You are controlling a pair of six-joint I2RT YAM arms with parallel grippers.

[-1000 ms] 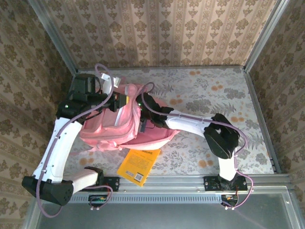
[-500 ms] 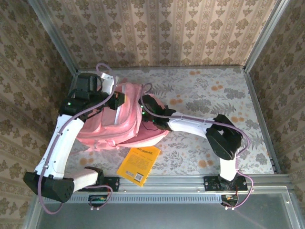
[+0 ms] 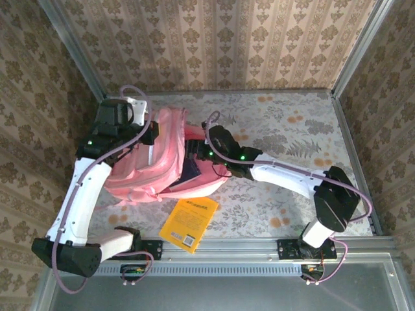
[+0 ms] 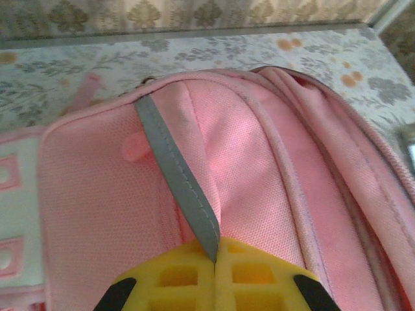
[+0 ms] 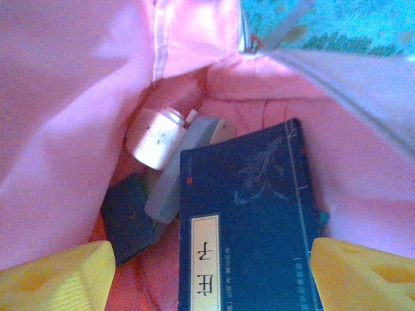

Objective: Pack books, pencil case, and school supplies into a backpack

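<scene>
Clamps the left gripper (image 4: 215, 259) tight on the grey strap (image 4: 176, 178) of the pink backpack (image 3: 139, 178), left of centre overhead. Spreads the right gripper (image 5: 207, 275) wide, grasping nothing, above the navy book (image 5: 249, 214) lying inside. Leaves the yellow book (image 3: 189, 223) on the table (image 3: 292, 129), lower centre.

I'm counting one backpack (image 3: 144, 173), one yellow book (image 3: 189, 223), one navy book (image 5: 249, 227), and three small supplies (image 5: 155, 139) at upper left.
</scene>
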